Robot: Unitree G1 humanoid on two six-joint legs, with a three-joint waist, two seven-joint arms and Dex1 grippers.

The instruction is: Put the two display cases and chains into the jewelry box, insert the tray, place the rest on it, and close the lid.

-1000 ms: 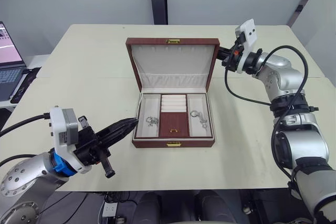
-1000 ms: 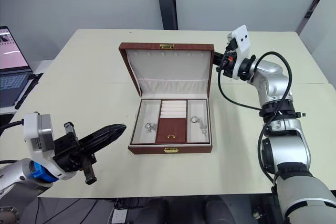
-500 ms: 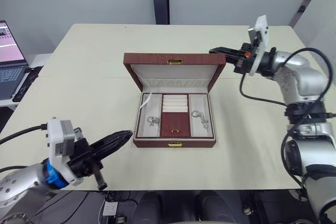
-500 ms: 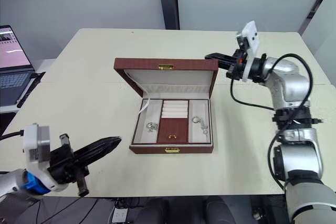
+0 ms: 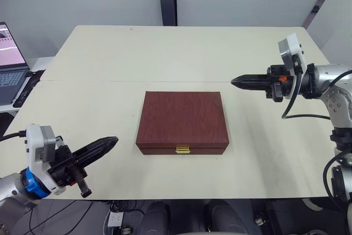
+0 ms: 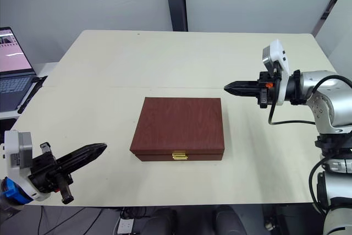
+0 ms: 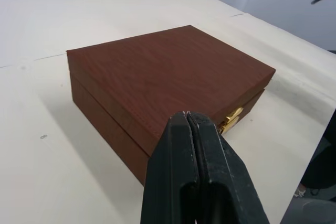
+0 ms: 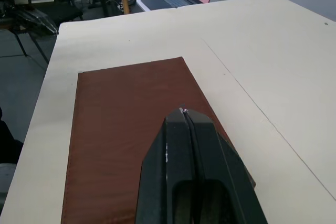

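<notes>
Jewelry box (image 5: 182, 122) on the cream table (image 5: 110, 59), near the middle, a little toward the near edge. Lid (image 6: 179, 124) down flat, maroon wood grain facing up, gold clasp (image 5: 182, 149) on the near front face. Display cases, chains and tray hidden, with the lid shut over the inside.

Left gripper (image 5: 113, 141) low at the near left, well apart from the box's left side, black fingers (image 7: 186, 169) pressed together into one point, empty, aimed toward the box's near left corner. Right gripper (image 5: 234, 81) raised at the right, just beyond the box's far right corner and apart from it, fingers (image 8: 186, 156) likewise pressed together, empty, pointing left over the table.

Laptop (image 5: 8, 59) at the far left, off the table's edge, screen lit pink.
</notes>
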